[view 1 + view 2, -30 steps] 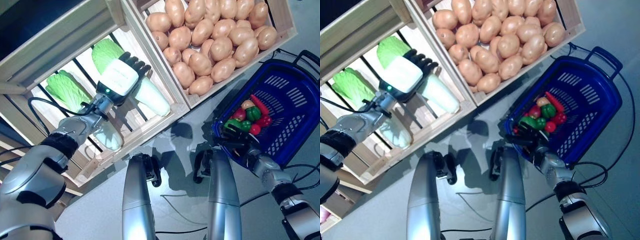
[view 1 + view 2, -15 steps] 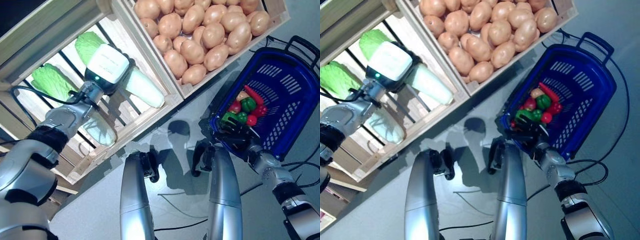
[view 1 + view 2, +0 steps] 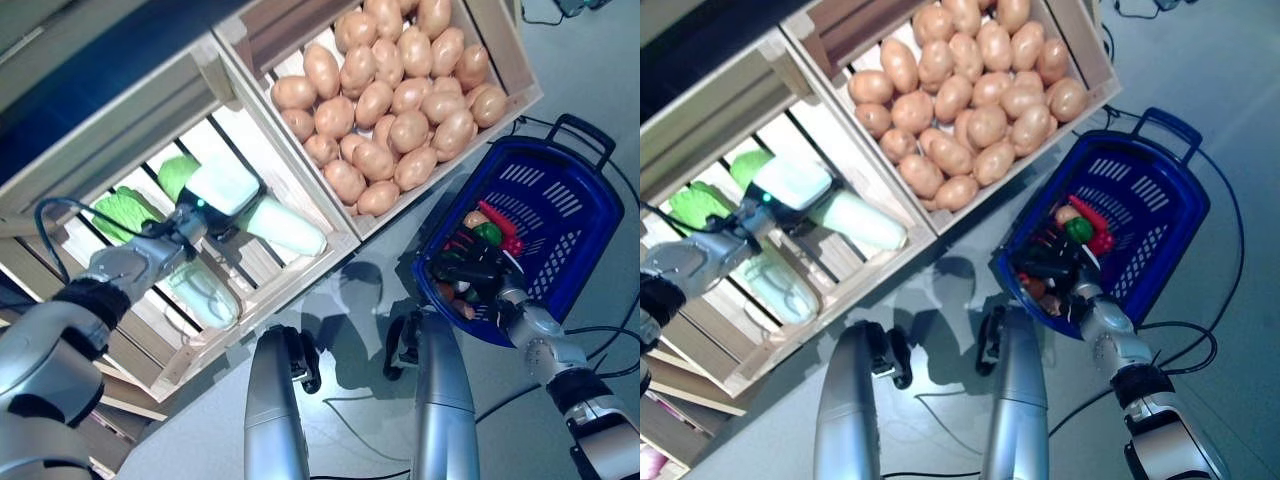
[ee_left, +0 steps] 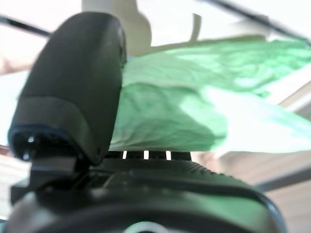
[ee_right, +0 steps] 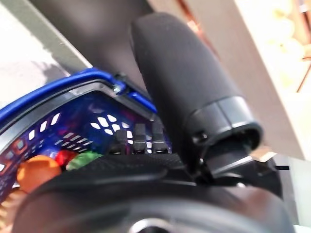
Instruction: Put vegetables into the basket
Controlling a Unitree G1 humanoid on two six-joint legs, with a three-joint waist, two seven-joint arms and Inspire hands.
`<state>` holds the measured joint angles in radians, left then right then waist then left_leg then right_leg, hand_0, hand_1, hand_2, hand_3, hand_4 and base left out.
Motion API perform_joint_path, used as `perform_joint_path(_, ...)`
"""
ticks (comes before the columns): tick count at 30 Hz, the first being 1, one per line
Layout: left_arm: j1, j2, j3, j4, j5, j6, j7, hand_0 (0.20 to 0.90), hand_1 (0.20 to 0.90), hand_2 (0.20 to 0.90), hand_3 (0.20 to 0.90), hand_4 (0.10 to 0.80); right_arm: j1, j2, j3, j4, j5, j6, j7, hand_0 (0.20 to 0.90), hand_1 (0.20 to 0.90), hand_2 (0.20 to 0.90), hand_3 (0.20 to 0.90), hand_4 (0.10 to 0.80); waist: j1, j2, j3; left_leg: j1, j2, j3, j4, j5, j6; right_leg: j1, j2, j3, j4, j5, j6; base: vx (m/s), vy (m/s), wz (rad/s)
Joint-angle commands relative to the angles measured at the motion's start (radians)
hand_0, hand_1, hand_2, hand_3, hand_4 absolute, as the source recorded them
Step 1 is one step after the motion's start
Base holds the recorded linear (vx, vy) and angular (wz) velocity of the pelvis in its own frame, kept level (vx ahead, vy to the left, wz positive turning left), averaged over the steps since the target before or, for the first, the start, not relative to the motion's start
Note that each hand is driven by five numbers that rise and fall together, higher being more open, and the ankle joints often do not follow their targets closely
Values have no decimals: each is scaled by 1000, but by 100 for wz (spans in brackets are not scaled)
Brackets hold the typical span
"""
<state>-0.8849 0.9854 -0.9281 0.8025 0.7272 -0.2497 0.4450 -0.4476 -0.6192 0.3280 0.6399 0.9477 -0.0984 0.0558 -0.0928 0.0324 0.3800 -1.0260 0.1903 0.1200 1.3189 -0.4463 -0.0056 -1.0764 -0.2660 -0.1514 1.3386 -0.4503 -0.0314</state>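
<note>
In a slatted wooden crate (image 3: pixel 300 262) lies a long cabbage (image 3: pixel 287 227) with a green top and a white end. My left hand (image 3: pixel 222 190) lies over its middle with the fingers curled round it. The left wrist view shows the thumb (image 4: pixel 77 82) beside the green leaves (image 4: pixel 184 111), which press against the palm. My right hand (image 3: pixel 467 268) is open over the near rim of the blue basket (image 3: pixel 592 205). Peppers (image 3: pixel 490 228) and other small vegetables lie inside. In the right wrist view the thumb (image 5: pixel 189 82) stands over the blue rim (image 5: pixel 63 87).
One more cabbage shares the slatted crate, with a green top (image 3: pixel 113 208) and a pale end (image 3: pixel 205 295). A crate of potatoes (image 3: pixel 400 90) stands to its right, just behind the basket. Grey floor lies below the crates.
My left hand's fingers, straight over the cabbage a second ago, have curled round it. The camera has shifted. My right hand stays over the basket's rim.
</note>
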Motion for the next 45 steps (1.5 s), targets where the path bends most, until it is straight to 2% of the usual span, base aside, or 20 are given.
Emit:
perform_joint_path(1,-17,66,165,-5,-127,-46,116,300,300,300,300,400,-13,-12,-27,-151,-51,-153,0,900,900,900,900,800,11,-4,-20,157,-7,48,-168,-17,30,173,-4,40,-151,30,8,60,-6,-1)
perform_joint_path(3,23,72,202,-42,-135,-69,125,300,300,300,300,400,13,-1,-33,-172,-76,-166,10,900,900,900,900,800,12,-3,-32,205,-15,53,-206,-7,34,217,-7,39,-180,35,5,82,-3,1)
perform_joint_path(4,82,78,264,-107,-165,-97,118,300,300,300,300,400,55,13,-48,-214,-92,-186,34,900,900,900,900,800,16,-1,-50,270,-23,64,-257,2,38,277,-6,35,-223,41,5,82,-2,3)
perform_joint_path(5,99,79,280,-120,-177,-108,120,300,300,300,300,400,65,17,-52,-222,-99,-194,41,900,900,900,900,800,17,-1,-52,287,-25,67,-269,4,40,294,-7,34,-234,43,5,83,-5,6)
perform_joint_path(10,235,25,417,-203,-250,-173,129,300,300,300,300,400,116,57,-73,-266,-132,-227,82,900,900,900,900,800,32,-7,-88,413,-35,84,-355,5,46,417,-27,7,-308,41,11,41,-25,5)
perform_joint_path(14,342,-37,518,-253,-318,-258,134,300,300,300,300,400,149,96,-90,-286,-143,-271,103,900,900,900,900,800,50,-18,-111,504,-48,84,-427,21,42,514,-40,-30,-373,53,22,34,-62,13)
perform_joint_path(15,385,-74,561,-271,-361,-296,126,300,300,300,300,400,171,116,-94,-298,-147,-283,117,900,900,900,900,800,61,-21,-120,564,-58,81,-490,41,39,575,-32,-44,-434,71,30,39,-42,15)
perform_joint_path(16,398,-80,573,-279,-364,-300,121,300,300,300,300,400,175,120,-93,-300,-150,-287,119,900,900,900,900,800,59,-23,-124,560,-61,80,-486,41,42,572,-35,-45,-428,69,28,76,-57,16)
perform_joint_path(19,484,-158,637,-333,-420,-355,79,300,300,300,300,400,226,173,-92,-316,-145,-325,163,900,900,900,900,800,76,-27,-152,675,-81,70,-629,99,40,697,-8,-77,-583,119,41,94,-63,9)
perform_joint_path(22,566,-247,688,-385,-490,-397,-5,300,300,300,300,400,263,228,-90,-333,-136,-349,193,900,900,900,900,800,88,-31,-201,796,-96,68,-805,178,38,831,37,-108,-788,185,51,157,-80,1)
perform_joint_path(25,610,-349,712,-433,-603,-387,-97,300,300,300,300,400,255,280,-78,-343,-120,-348,250,900,900,900,900,800,97,-30,-253,927,-113,91,-1025,269,20,986,93,-144,-1048,268,66,172,-50,-8)
perform_joint_path(31,603,-450,673,-460,-646,-335,-143,300,300,300,300,400,209,322,-53,-373,-12,-305,358,900,900,900,900,800,112,-33,-298,1050,-137,94,-1259,361,4,1127,143,-172,-1287,356,81,85,-21,-4)
perform_joint_path(34,606,-501,645,-465,-671,-303,-149,300,300,300,300,400,196,343,-37,-388,15,-270,363,900,900,900,900,800,118,-38,-325,1106,-141,94,-1365,399,2,1180,163,-180,-1383,396,84,80,-12,2)
perform_joint_path(40,580,-549,586,-454,-652,-267,-126,300,300,300,300,400,183,377,-19,-368,146,-113,393,900,900,900,900,800,124,-46,-344,1140,-140,84,-1406,399,3,1214,180,-181,-1426,413,84,14,0,1)
perform_joint_path(45,561,-564,546,-426,-648,-256,-139,300,300,300,300,400,166,401,-14,-348,216,-52,411,900,900,900,900,800,126,-55,-351,1156,-143,70,-1406,386,8,1231,184,-182,-1426,410,84,24,-2,3)
